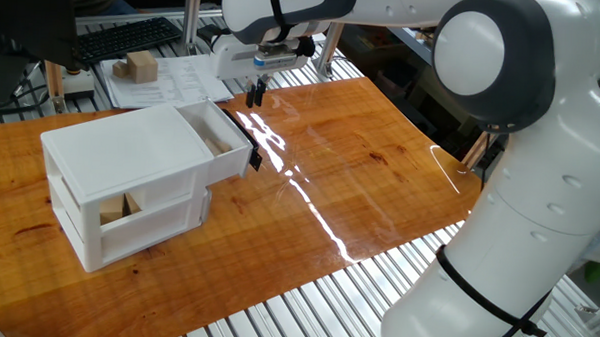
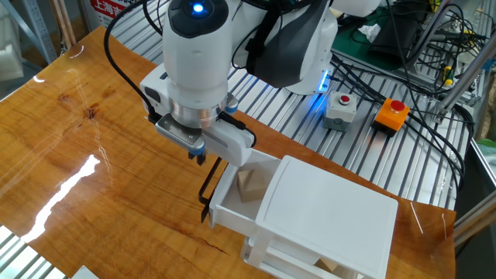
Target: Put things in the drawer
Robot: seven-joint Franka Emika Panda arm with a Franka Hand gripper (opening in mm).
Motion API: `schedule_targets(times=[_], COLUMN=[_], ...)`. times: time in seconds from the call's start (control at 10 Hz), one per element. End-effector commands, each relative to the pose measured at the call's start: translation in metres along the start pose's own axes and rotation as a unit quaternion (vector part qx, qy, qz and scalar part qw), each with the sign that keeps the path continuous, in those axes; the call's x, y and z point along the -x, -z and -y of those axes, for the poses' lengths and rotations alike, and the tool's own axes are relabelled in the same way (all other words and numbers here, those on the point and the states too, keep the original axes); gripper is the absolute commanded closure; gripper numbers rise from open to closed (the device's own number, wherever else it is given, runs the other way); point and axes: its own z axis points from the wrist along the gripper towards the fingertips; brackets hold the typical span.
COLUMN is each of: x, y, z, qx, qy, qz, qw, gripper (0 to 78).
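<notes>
The upper white drawer (image 1: pixel 224 151) of the white cabinet (image 1: pixel 121 147) stands pulled open, with its black handle (image 1: pixel 249 145) facing the table. The small pale beige block (image 2: pixel 249 184) lies inside it and also shows in one fixed view (image 1: pixel 218 143). My gripper (image 1: pixel 254 90) hangs above the table just past the drawer's front, fingers together and empty. In the other fixed view my gripper (image 2: pixel 198 156) sits just above and beside the handle (image 2: pixel 207 191), not touching it.
A wooden block (image 1: pixel 119 208) sits in the cabinet's lower tier. A larger tan block (image 1: pixel 140 66) lies on papers behind the cabinet, near a keyboard (image 1: pixel 124 37). A button box (image 2: pixel 341 109) and an orange emergency stop (image 2: pixel 390 115) stand on the metal frame amid cables.
</notes>
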Motion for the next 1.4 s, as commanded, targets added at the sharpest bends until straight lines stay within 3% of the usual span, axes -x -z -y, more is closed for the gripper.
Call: schedule_targets(times=[0.1,0.2,0.3,0.4,1.4], x=[0.001,0.001,0.008,0.009,0.006], y=[0.001,0.001,-0.015,-0.018,-0.022], z=[0.0,0.0,-0.008,-0.009,-0.016], qx=[0.0,0.0,0.007,0.008,0.019], qy=[0.0,0.0,0.002,0.001,-0.011], qz=[0.001,0.001,0.002,0.003,0.005], qw=[1.0,1.0,1.0,1.0,0.9997], gripper=[75.4,75.4,75.4,75.4,75.4])
